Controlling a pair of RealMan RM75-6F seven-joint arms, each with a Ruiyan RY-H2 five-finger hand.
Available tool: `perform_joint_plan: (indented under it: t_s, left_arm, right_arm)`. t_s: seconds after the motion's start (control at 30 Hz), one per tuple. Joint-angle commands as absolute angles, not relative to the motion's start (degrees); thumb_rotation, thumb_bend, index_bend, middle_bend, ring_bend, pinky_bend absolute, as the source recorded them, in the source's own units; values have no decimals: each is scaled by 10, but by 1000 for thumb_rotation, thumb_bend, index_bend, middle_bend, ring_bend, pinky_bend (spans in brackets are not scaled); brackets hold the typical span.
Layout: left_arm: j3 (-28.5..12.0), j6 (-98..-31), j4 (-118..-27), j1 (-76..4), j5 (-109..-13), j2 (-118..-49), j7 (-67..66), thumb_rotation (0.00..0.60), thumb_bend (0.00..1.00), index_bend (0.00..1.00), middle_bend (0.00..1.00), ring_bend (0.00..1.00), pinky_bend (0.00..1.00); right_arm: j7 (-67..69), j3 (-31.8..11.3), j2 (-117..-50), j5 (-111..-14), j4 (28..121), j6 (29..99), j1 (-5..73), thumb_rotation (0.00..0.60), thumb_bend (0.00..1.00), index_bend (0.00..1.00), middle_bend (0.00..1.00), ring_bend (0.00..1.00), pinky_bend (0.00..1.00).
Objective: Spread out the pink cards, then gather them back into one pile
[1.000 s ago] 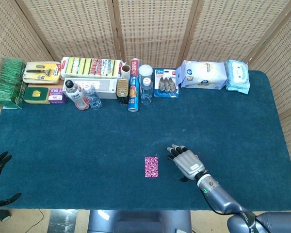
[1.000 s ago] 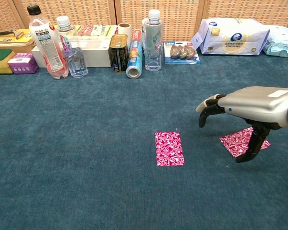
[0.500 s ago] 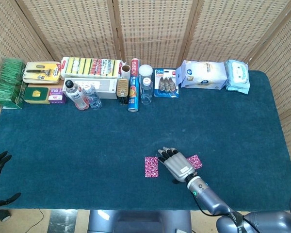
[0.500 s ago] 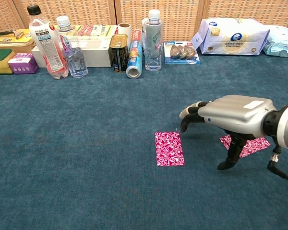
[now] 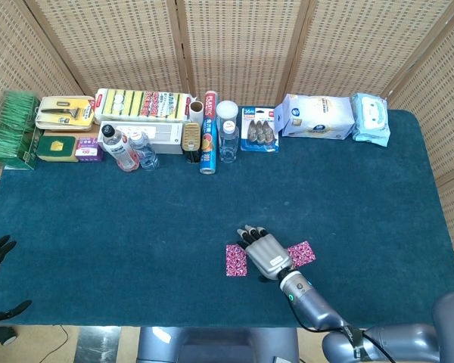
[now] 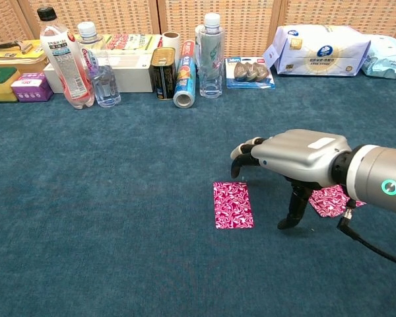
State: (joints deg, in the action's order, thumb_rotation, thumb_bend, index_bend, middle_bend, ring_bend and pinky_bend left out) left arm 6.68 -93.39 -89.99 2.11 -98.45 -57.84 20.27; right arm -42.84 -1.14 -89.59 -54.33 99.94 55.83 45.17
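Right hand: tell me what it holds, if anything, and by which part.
Nothing. The right hand hovers above the blue cloth between the two pink patterned cards, the left one and the right one, fingers curled down, touching neither.

place: staged test bench, looks like a lab setup, not a home
surface: my table point(image 5: 98, 227), covered edge to edge in dark teal carpet
backdrop: woven cane screen panels point(image 5: 234, 45) behind the table
props: sponges point(image 5: 144, 102), bottles point(image 6: 63, 56), wipes point(image 5: 318, 116), lined up in a back row like test objects
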Motion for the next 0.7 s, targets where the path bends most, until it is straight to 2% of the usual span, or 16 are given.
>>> perform_joint_plan:
  t_s: [0.03, 0.7]
  left_arm:
    - [67, -935, -899, 21, -985, -578, 204, 600, 73, 0, 0, 0, 0]
    - [67, -939, -895, 22, -986, -577, 213, 600, 72, 0, 0, 0, 0]
  right_arm:
    - [-430, -16, -902, -540, 993, 560, 456, 600, 150, 196, 75, 49, 144]
    - [-444, -12, -949, -545, 958, 559, 472, 600, 151, 196, 75, 49, 151]
